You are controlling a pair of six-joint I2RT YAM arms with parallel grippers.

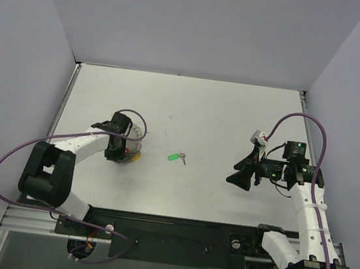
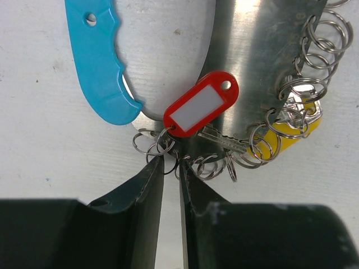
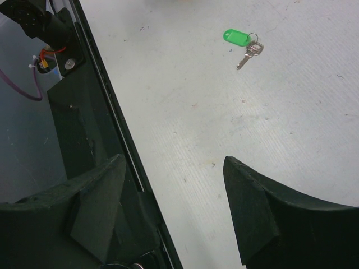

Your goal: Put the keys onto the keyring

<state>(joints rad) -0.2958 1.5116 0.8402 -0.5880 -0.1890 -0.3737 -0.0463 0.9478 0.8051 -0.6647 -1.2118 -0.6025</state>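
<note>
Task unfinished: the green-tagged key lies loose on the counter between the arms, well apart from the keyring, whose coiled edge the left tool reaches with jaws nearly together, while the right tool hangs spread and empty.

White arms, black joints, looping purple cables, black wedge-shaped jaws, green light

No legible text, labels or numbers anywhere.
</note>
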